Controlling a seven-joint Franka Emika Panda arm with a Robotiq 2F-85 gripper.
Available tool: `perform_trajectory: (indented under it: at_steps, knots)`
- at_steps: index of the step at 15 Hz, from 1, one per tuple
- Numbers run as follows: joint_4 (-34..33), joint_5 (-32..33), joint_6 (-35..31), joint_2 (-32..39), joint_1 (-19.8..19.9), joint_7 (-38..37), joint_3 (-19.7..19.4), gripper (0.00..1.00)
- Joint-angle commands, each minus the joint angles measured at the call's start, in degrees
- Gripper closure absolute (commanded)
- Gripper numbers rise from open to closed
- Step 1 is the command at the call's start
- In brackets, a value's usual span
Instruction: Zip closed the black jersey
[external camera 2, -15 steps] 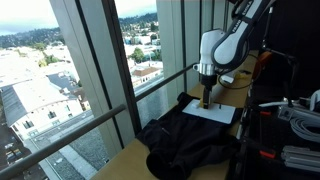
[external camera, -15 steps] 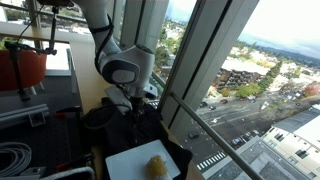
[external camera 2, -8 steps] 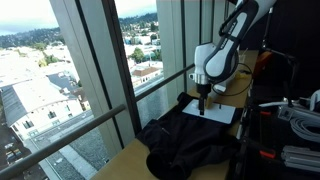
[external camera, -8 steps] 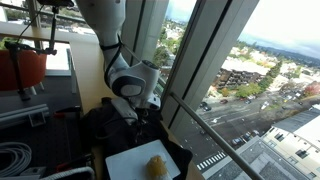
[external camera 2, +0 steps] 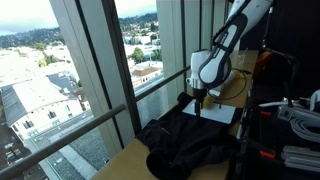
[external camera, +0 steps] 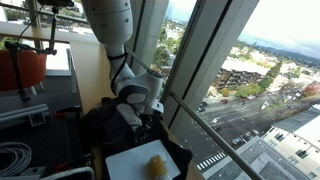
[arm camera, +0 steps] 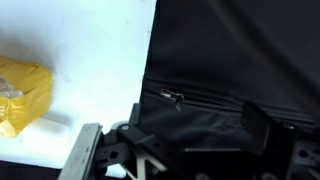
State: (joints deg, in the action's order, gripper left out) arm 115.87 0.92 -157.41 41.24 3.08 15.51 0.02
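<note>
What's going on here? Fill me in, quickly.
A robot arm is working on a black jersey spread on a table. Its claw hangs open, low over the garment's edge beside a white sheet with a yellow object on it. The wrist view shows the zipper pull between the fingers, not yet gripped.

A white sheet [external camera: 128, 160] is seen lying flat beside the glass in both exterior views, with a crumpled yellow object [external camera: 157, 167] resting on it near one edge; in the wrist view that object is cut off by the left border. Dark window mullions [external camera 2: 95, 75] are seen crossing the frame, with city buildings [external camera: 262, 75] and streets visible far below through the glass. A red-orange chair [external camera: 20, 68], and coiled white cables [external camera: 14, 160] on the dark racks, are noted away from the window.
</note>
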Motion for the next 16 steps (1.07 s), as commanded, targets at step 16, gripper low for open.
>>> perform_trajectory:
  at_steps: [16]
  knots:
    - [-4.5,1.7,-0.1,5.0,-0.1,-2.3,0.1,0.00]
